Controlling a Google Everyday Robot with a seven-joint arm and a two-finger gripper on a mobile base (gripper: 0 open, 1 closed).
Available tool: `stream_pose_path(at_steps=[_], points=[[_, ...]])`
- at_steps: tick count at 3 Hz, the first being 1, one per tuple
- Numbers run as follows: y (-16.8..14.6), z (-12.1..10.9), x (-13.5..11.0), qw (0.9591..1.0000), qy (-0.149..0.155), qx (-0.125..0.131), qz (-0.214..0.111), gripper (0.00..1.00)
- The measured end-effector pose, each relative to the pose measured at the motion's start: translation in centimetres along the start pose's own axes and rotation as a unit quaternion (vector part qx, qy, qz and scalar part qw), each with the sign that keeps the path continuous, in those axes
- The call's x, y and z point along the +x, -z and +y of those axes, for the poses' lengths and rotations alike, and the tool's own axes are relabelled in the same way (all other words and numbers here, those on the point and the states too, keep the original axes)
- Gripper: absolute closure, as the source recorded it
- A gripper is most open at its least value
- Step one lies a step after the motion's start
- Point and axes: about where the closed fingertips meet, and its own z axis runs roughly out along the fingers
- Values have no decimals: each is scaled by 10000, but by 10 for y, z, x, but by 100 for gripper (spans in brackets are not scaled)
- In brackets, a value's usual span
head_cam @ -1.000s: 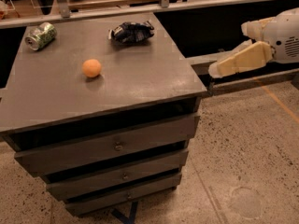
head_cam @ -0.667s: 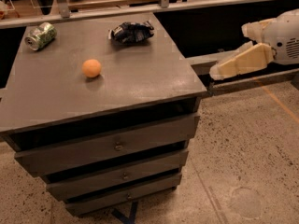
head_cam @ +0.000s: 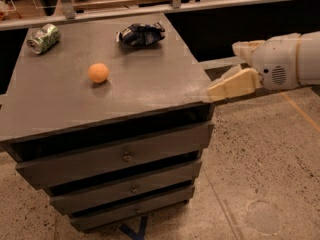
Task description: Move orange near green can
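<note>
a speckled floor carries a grey bench with three drawers in its front; a metal rail runs along the top of the frame behind it.

- pincer: at the right of the frame, on a white arm that enters from the right edge. the two beige fingers stand apart with nothing between them. the lower finger points left and down; its tip lies at the right front corner of the bench top. whether it touches that corner cannot be told.
- snack bag: dark, wrinkled, at the rear of the bench top, upper centre of the frame, up and to the left of the pincer.
- orange: on the bench top, left of centre, well apart from the pincer. it rests free with bare surface all round it, below and to the left of the snack bag.
- green can: lying on its side at the rear left corner of the bench top, upper left of the frame. it is apart from the orange, up and to its left.
</note>
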Motion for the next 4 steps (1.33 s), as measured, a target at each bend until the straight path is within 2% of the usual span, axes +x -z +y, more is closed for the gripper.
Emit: stream_pose_path(at_steps=[1,3,4], points=[[-37,14,6,9994,50,-153,-301,0],[-120,17,5,9969,248,-220,-718,0],[-190,17,-10,9945,333,-326,-937,0]])
